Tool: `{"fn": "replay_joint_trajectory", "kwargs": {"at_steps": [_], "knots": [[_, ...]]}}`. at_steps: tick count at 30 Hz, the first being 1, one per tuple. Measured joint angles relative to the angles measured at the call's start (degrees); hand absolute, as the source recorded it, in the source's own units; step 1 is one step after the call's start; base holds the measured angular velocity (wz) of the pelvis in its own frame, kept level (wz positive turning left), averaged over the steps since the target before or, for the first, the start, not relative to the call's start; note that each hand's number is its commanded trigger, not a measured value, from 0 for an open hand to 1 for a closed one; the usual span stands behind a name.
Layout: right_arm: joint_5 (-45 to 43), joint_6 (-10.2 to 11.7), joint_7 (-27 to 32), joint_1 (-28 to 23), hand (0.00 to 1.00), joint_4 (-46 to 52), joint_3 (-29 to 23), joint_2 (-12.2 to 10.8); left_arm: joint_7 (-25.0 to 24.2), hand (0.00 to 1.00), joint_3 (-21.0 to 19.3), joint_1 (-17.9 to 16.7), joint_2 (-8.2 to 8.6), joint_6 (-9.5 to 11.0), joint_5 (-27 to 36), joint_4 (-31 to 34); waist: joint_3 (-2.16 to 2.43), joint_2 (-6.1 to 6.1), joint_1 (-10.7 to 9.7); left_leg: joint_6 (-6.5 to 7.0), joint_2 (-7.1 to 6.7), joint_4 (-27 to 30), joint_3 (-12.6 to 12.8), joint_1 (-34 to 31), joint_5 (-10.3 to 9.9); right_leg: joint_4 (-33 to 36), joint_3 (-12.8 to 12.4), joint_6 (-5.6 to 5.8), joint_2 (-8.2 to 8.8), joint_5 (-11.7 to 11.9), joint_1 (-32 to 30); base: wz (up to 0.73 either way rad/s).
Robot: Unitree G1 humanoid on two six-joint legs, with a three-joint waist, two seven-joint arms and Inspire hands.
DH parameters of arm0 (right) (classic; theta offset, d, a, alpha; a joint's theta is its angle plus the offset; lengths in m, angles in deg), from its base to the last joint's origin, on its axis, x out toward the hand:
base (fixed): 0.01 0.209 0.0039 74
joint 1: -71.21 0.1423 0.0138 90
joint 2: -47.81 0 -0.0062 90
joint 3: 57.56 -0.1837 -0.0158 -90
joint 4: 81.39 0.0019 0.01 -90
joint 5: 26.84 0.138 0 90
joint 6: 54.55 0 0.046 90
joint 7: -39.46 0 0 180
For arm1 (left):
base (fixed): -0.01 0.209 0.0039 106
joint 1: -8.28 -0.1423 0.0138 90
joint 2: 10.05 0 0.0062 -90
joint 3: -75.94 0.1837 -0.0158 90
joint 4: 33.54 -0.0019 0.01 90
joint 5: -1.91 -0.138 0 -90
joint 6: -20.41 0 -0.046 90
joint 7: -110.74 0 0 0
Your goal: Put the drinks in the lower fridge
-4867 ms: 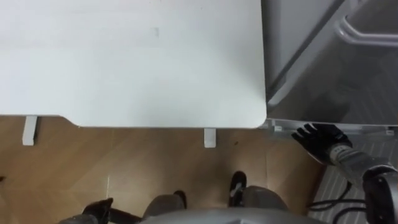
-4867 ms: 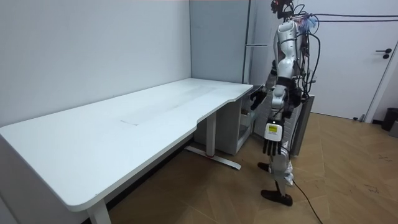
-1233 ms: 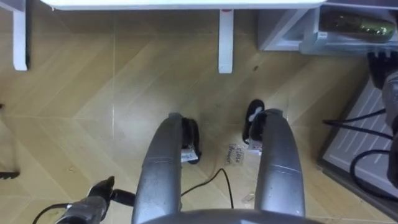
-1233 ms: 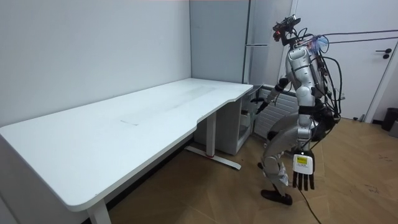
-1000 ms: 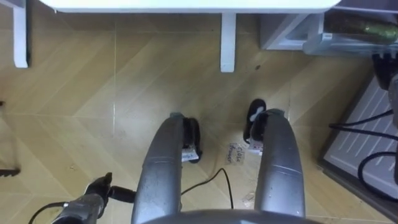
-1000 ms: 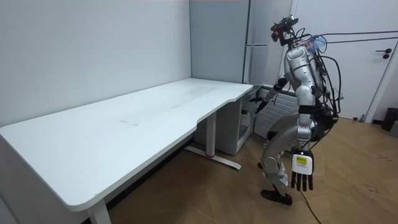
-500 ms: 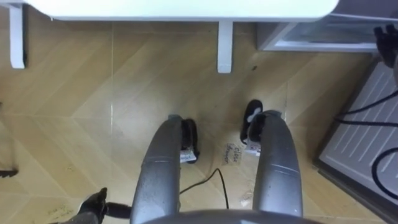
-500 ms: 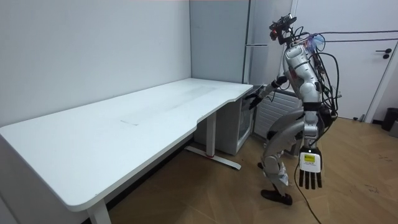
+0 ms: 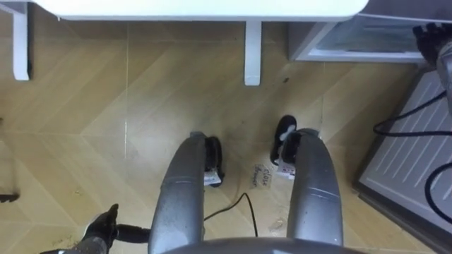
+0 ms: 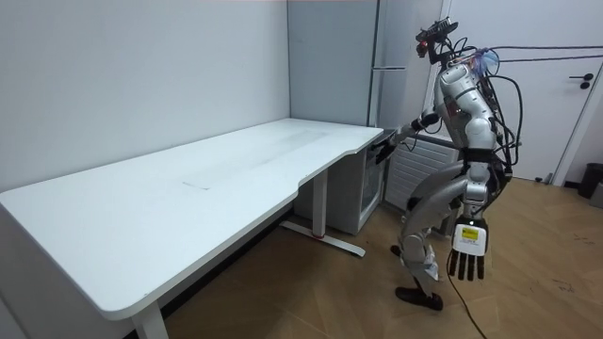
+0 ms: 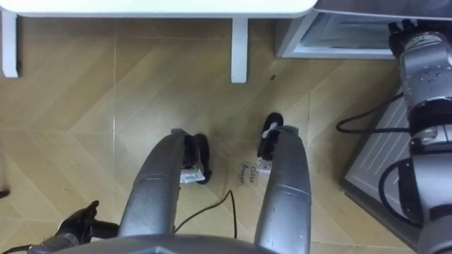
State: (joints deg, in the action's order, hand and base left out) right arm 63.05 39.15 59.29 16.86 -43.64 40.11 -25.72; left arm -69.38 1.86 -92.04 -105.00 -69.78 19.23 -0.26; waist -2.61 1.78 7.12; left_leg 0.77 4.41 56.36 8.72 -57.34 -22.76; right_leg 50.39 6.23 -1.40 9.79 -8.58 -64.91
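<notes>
Knees bent before the lower fridge (image 9: 353, 44).
Right robot hand (image 10: 384, 149) reaches its front, grip unclear; left robot hand (image 10: 468, 252) hangs straight-fingered, well apart.

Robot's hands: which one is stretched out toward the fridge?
The right hand, held forward at the fridge beside the table. The left hand hangs low beside the leg, fingers straight.

The fridge (image 9: 351, 44) stands just beyond the surface's (image 9: 198, 7) right corner, its door (image 9: 406, 152) swung out rightward.
</notes>
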Motion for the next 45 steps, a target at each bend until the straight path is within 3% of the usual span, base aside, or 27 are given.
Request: {"fn": "replay_joint_trajectory", "kwargs": {"at_steps": [8, 11, 15, 19, 23, 27, 29, 31, 33, 36, 40, 45], "knots": [[0.09, 1.08, -1.67, -0.01, 0.00, -4.53, 0.07, -0.05, 0.62, 0.00, 0.20, -0.69, -0.37, -0.46, -0.02, 0.35, -0.05, -0.35, 2.38, -0.52, -0.11, -2.20, -1.26, 2.01, 1.02, -2.87, 2.21, -0.62, 0.32, 1.08, 2.99, 0.03], [-1.70, 0.96, -4.93, -0.62, 0.00, -8.10, 0.08, -0.49, -0.56, 0.00, 0.62, -0.57, -0.40, -1.23, -0.20, 0.36, -0.10, -0.59, 3.02, -1.01, -0.18, -4.86, -1.82, 4.87, 1.75, -5.44, 3.00, -0.61, -0.05, 1.57, 6.28, 0.10], [-4.65, -0.11, -13.48, -5.27, 0.00, -10.66, 0.13, -0.75, -2.73, 0.00, 0.54, -0.41, -0.40, -2.20, -0.05, -0.20, -0.23, -0.67, 3.77, -1.92, -0.19, -9.26, -1.99, 10.24, 2.97, -9.19, 3.79, -0.34, -0.67, 2.15, 11.66, -0.01], [-11.05, -0.87, -23.18, -12.15, 0.00, -13.32, 1.21, -3.67, -4.02, 0.00, 0.07, -0.14, -0.36, -2.27, -0.01, -2.60, -0.41, -0.82, 3.67, -2.59, -0.05, -14.61, -3.51, 16.94, 3.42, -14.46, 4.95, -0.01, -2.20, 2.28, 18.99, 0.01], [-15.41, -1.45, -28.28, -18.40, 0.00, -15.24, 2.37, -7.08, -4.48, 0.00, 0.09, 0.75, 0.50, -2.30, -0.09, -4.97, -0.22, -1.11, 2.70, -2.72, 0.06, -18.69, -4.94, 22.33, 3.77, -18.19, 6.49, -0.19, -3.02, 2.56, 25.17, 0.12], [-21.25, -2.04, -31.00, -25.45, 0.00, -17.69, 2.27, -12.07, -3.76, 0.00, -0.57, 1.02, 2.07, -2.29, -1.59, -5.75, 0.33, -1.81, 0.99, -2.39, 0.33, -22.73, -5.16, 29.55, 3.70, -22.06, 7.22, 0.74, -3.85, 2.08, 32.38, 0.00], [-24.41, -2.11, -32.04, -28.27, 0.00, -17.86, 1.00, -13.88, -3.63, 0.00, -3.60, 0.96, 3.59, -2.27, -3.14, -5.71, 0.60, -2.10, 0.36, -2.37, 0.49, -24.68, -4.76, 33.18, 3.55, -23.84, 7.21, 1.07, -4.29, 1.96, 35.71, -0.09], [-30.05, -2.21, -32.20, -31.49, 0.00, -18.67, -0.21, -15.87, -2.25, 0.00, -6.27, 0.70, 5.33, -1.98, -4.21, -5.91, 1.25, -2.28, -0.84, -2.42, 0.88, -27.85, -3.94, 38.39, 3.53, -26.70, 6.79, 1.46, -5.23, 2.10, 40.31, -0.17], [-32.51, -2.24, -32.18, -34.00, 0.00, -18.78, -0.20, -16.53, -1.18, 0.00, -6.99, 0.60, 6.38, -1.82, -4.52, -6.16, 1.58, -2.29, -1.25, -2.52, 1.09, -31.02, -2.67, 43.22, 3.61, -28.26, 5.88, 1.81, -5.80, 1.96, 44.06, -0.28], [-39.96, -2.40, -31.09, -36.58, 0.00, -18.76, -0.26, -16.85, -0.04, 0.00, -8.08, -0.44, 7.04, -1.71, -4.91, -6.58, 2.82, -2.09, -2.39, -2.89, 1.07, -36.61, -0.44, 50.62, 4.32, -30.07, 4.24, 2.16, -6.60, 1.50, 48.68, -0.33], [-51.84, -2.42, -29.70, -38.32, 0.00, -18.92, -0.12, -17.12, 1.63, 0.00, -10.29, -0.51, 7.59, -0.70, -7.10, -7.37, 2.74, -1.86, -3.90, -3.07, 1.19, -40.86, 0.09, 57.61, 5.06, -33.03, 3.58, 2.53, -7.58, 1.31, 54.54, -0.07], [-59.27, -2.75, -28.58, -40.81, 0.00, -18.75, -0.18, -19.31, 2.35, 0.00, -13.65, -0.67, 8.92, -1.04, -9.65, -7.25, 2.54, -1.50, -3.93, -3.04, 1.27, -42.87, 0.12, 61.16, 5.09, -34.82, 3.52, 3.08, -7.99, 1.04, 58.03, 0.00]]}}
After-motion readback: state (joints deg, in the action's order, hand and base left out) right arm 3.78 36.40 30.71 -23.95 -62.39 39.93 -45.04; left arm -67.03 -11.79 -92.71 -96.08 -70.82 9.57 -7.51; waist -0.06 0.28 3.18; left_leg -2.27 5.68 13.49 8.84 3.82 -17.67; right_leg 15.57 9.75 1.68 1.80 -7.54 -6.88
